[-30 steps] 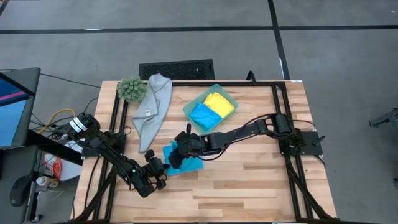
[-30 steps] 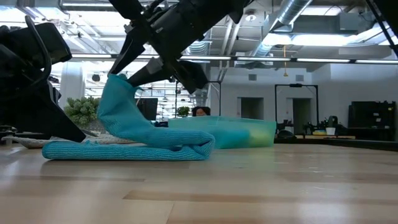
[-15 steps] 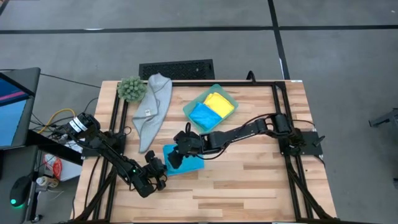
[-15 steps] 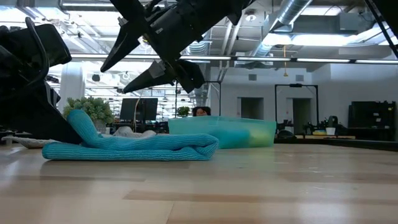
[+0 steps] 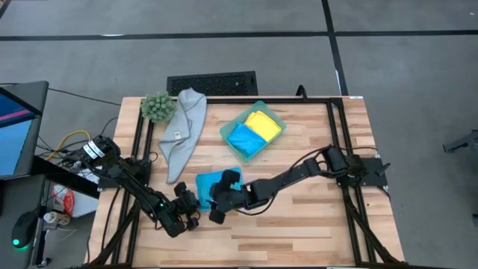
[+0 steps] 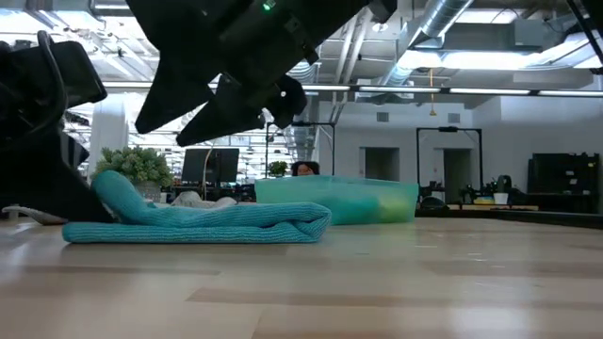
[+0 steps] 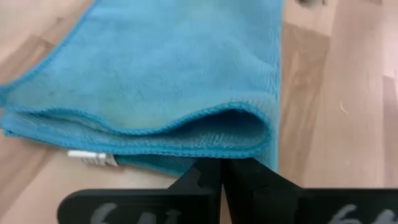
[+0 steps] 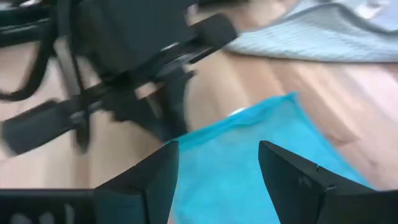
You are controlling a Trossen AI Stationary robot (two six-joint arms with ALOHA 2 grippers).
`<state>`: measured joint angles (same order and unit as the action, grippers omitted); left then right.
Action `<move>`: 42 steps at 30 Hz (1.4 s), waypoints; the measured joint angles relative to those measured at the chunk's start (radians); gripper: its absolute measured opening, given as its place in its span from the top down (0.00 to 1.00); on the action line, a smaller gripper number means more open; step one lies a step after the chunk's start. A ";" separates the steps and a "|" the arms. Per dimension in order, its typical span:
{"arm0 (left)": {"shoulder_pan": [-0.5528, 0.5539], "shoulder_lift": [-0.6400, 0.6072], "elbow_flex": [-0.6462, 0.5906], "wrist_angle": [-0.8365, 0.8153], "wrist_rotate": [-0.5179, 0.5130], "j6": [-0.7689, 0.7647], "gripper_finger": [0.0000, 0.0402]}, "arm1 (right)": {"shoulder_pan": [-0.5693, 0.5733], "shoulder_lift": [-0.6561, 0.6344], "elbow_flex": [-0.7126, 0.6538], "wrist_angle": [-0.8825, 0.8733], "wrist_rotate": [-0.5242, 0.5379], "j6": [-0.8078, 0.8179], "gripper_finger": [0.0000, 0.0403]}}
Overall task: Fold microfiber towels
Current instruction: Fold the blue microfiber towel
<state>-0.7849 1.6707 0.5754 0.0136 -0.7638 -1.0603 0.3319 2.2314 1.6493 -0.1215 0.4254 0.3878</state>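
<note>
One loose fold of the blue towel [image 5: 211, 181] could be dragged open if snagged by the spread right gripper [image 5: 216, 210] hovering above, while the left gripper [image 5: 188, 202], pressed together, sits just beside it on the table [image 5: 299, 224].

In the high view the right gripper [image 5: 217, 202] covers the blue towel [image 5: 210, 181] from about 4 o'clock, so its lower right part and some of its near edge are hidden. In the low view the left arm [image 6: 38, 132] blocks the towel's end at 9 o'clock, and the tray [image 6: 339, 201] behind it is too hazy to tell what lies inside. The left wrist view cuts the towel off at 12 o'clock, and the small white tag [image 7: 91, 158] is too small to read.
</note>
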 joint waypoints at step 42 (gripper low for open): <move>-0.053 0.209 0.382 -0.497 -0.061 -0.157 1.00 | 0.023 0.040 0.000 -0.204 -0.057 0.088 0.55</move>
<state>-0.8379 1.8797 0.9573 -0.4833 -0.8251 -1.2169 0.3549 2.2718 1.6493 -0.3255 0.3684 0.4759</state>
